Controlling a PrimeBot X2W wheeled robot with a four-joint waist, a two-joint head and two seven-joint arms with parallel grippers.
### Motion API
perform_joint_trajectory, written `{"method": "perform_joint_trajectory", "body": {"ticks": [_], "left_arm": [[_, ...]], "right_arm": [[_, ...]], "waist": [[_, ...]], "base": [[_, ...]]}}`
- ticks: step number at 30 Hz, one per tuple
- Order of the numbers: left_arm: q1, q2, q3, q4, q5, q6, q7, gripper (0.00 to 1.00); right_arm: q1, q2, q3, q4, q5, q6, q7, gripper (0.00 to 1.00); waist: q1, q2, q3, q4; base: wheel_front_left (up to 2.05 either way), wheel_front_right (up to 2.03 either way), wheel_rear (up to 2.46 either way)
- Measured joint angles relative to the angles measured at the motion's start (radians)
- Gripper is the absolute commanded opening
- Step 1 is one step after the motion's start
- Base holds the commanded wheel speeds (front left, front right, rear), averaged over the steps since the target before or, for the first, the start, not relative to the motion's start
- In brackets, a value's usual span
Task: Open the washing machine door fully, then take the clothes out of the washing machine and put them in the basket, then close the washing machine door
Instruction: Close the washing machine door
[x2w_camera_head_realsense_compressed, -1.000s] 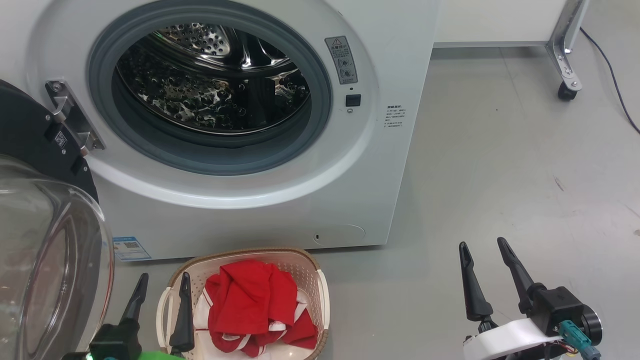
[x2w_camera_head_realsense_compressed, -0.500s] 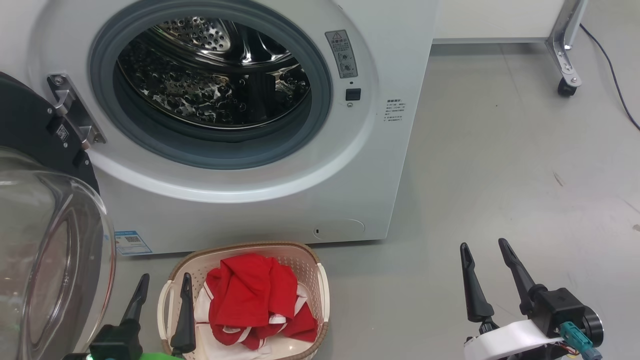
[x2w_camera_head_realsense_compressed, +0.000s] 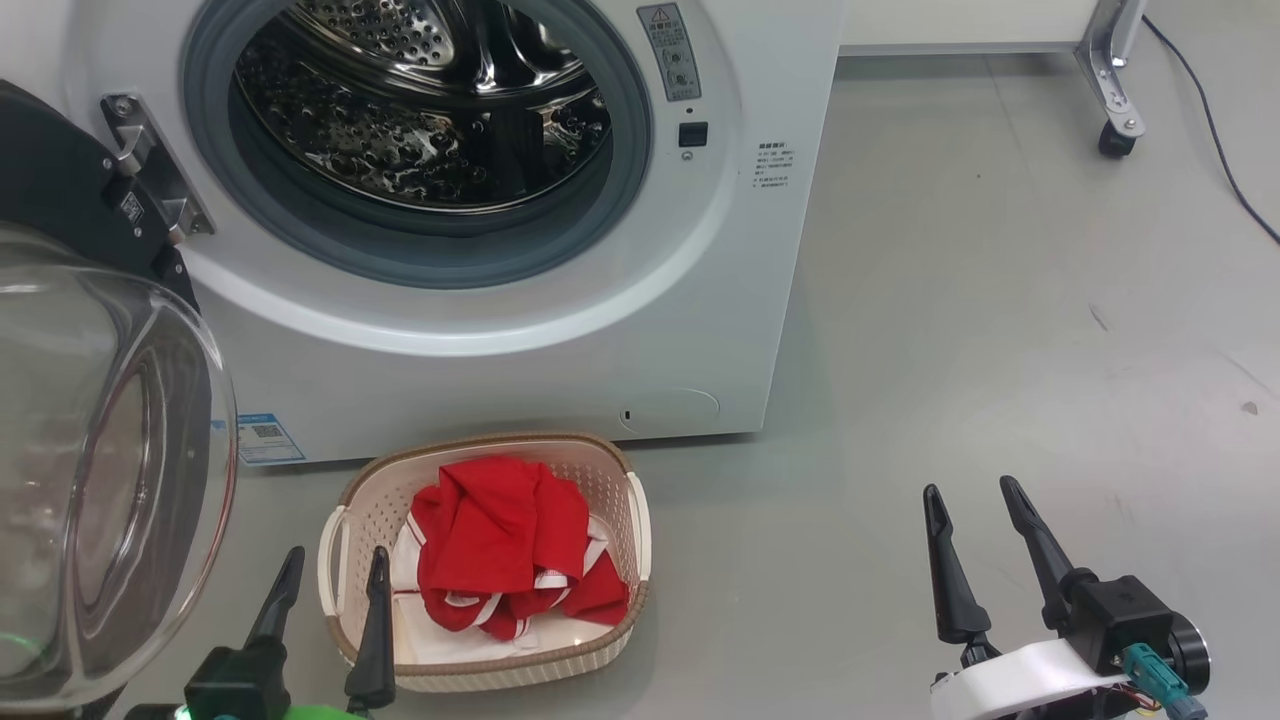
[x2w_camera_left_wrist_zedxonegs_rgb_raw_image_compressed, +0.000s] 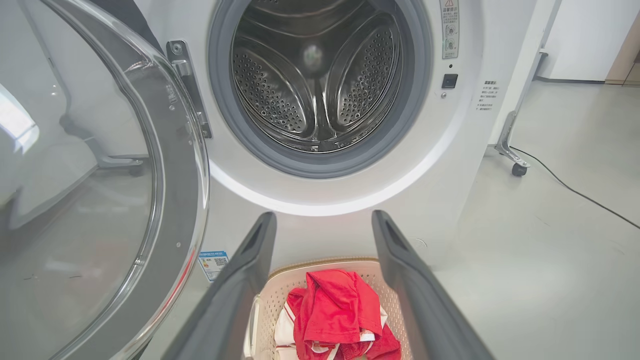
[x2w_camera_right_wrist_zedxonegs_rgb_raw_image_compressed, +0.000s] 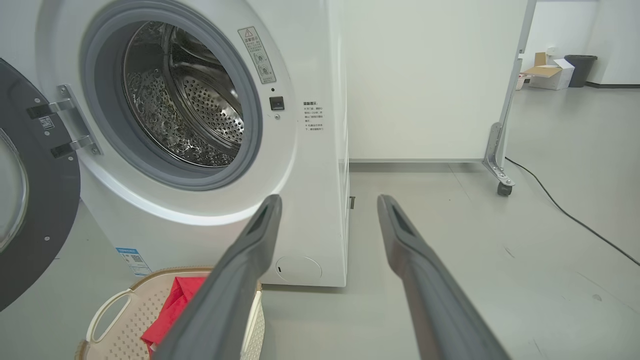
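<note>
The washing machine (x2w_camera_head_realsense_compressed: 560, 330) stands with its door (x2w_camera_head_realsense_compressed: 100, 450) swung wide open to the left, glass bowl bulging toward me. Its steel drum (x2w_camera_left_wrist_zedxonegs_rgb_raw_image_compressed: 320, 80) holds no fabric that I can see. The red clothes (x2w_camera_head_realsense_compressed: 500, 540) with white trim lie heaped in the cream basket (x2w_camera_head_realsense_compressed: 490, 441) on the floor in front of the machine. My left gripper (x2w_camera_head_realsense_compressed: 337, 552) is open at the basket's near left corner, with nothing between its fingers. Well right of the basket, my right gripper (x2w_camera_head_realsense_compressed: 970, 487) hovers open and empty over bare floor.
A white panel on a metal frame with a castor (x2w_camera_head_realsense_compressed: 1110, 135) stands behind the machine at the right. A black cable (x2w_camera_head_realsense_compressed: 1220, 150) trails across the grey floor there. A cardboard box (x2w_camera_right_wrist_zedxonegs_rgb_raw_image_compressed: 547, 70) and a dark bin (x2w_camera_right_wrist_zedxonegs_rgb_raw_image_compressed: 580, 70) sit far back.
The head camera has shifted, so the machine and basket now sit higher in the picture. Both grippers stay open and the clothes lie unchanged in the basket.
</note>
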Motion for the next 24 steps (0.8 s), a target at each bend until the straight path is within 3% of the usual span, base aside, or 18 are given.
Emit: {"method": "perform_joint_trajectory", "body": {"ticks": [12, 24], "left_arm": [[0.0, 0.008, -0.003, -0.019, 0.0, 0.0, 0.002, 1.0], [0.0, 0.009, -0.003, -0.028, 0.0, 0.0, 0.011, 1.0]], "right_arm": [[0.0, 0.001, -0.001, 0.0, 0.0, 0.0, 0.0, 1.0], [0.0, 0.001, -0.002, 0.001, 0.0, 0.001, 0.0, 1.0]], "waist": [[0.0, 0.0, 0.008, -0.001], [0.0, 0.0, 0.003, -0.002]], "base": [[-1.08, 1.08, 0.0], [-0.55, 0.55, 0.0]]}}
